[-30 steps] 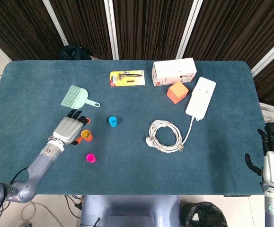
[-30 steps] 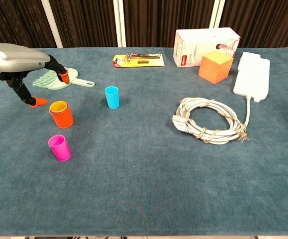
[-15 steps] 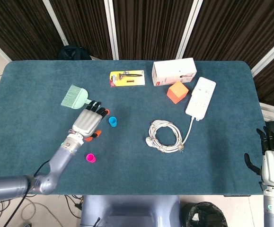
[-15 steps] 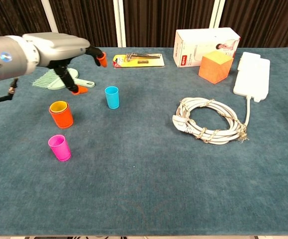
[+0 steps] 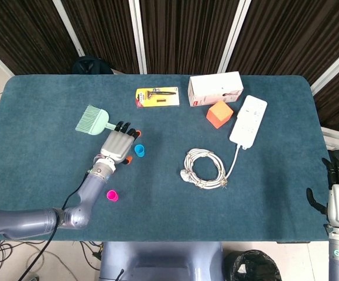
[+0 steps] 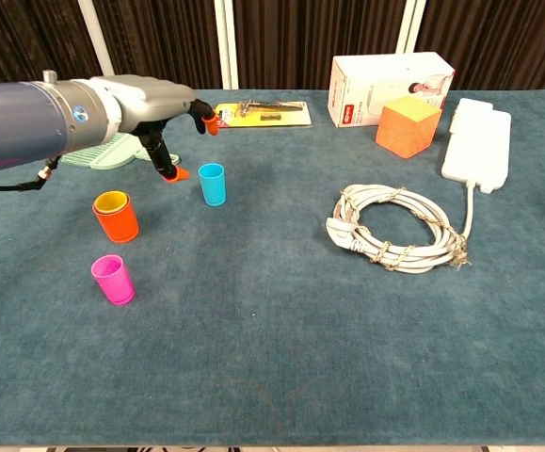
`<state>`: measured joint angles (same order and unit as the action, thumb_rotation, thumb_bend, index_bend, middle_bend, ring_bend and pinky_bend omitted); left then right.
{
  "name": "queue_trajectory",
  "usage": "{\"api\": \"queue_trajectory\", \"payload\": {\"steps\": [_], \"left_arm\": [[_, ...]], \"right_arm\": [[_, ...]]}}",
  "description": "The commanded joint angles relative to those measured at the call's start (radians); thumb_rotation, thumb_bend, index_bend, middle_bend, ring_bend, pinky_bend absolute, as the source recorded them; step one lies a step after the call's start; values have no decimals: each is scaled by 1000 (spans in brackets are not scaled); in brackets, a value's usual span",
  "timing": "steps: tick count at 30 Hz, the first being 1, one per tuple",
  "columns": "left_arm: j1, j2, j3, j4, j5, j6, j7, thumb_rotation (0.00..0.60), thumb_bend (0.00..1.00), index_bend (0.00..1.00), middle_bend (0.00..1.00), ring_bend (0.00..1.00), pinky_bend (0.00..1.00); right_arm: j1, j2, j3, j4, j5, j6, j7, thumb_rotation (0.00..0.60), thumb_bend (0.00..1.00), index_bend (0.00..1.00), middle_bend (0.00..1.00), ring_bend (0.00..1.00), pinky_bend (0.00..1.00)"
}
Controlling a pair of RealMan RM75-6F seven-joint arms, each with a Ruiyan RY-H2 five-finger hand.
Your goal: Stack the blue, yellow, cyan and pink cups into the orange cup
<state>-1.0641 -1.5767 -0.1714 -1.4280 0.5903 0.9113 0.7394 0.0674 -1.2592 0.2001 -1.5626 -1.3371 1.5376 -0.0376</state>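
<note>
The cyan cup (image 6: 212,184) stands upright on the counter (image 6: 281,330) just right of the left robot hand (image 6: 164,105), which hovers spread and empty; likely light, thin and slippery, it wants a gentle pinch across its rim.

I'm scanning for anything legible and not getting much. The white box (image 6: 390,87) at the back of the worktop carries a small red label near its lower left corner, but I can't make out the lettering in either view. The yellow blister card (image 6: 262,114) beside it has dark print along its edge, too small for me to read. Nothing else I can see bears any text or number, though my left arm has a small round blue emblem near the wrist.
</note>
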Motion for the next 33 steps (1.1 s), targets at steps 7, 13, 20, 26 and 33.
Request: {"api": "queue_trajectory", "payload": {"steps": [7,13,20,26,33], "left_arm": [[-25,-72,14,93,12,-41,-7,600,256,274,193,0,47],[-29,-104,24,138,18,-48,-7,600,256,311,206,0,47],[-32,-128,29,166,37,-44,-6,600,259,360,226,0,48],[-30,-143,29,185,47,-40,-9,600,265,388,239,0,49],[-27,-146,29,192,52,-29,-2,600,265,353,237,0,49]], "right_arm": [[0,-2,1,5,6,0,-3,600,408,114,72,93,92],[4,-6,-1,12,6,-9,-2,600,408,114,72,93,92],[7,-11,-2,19,8,-15,-2,600,408,114,71,93,92],[8,-13,-1,23,10,-16,-1,600,408,114,72,93,92],[8,-15,-2,24,8,-16,-2,600,407,114,72,93,92]]}}
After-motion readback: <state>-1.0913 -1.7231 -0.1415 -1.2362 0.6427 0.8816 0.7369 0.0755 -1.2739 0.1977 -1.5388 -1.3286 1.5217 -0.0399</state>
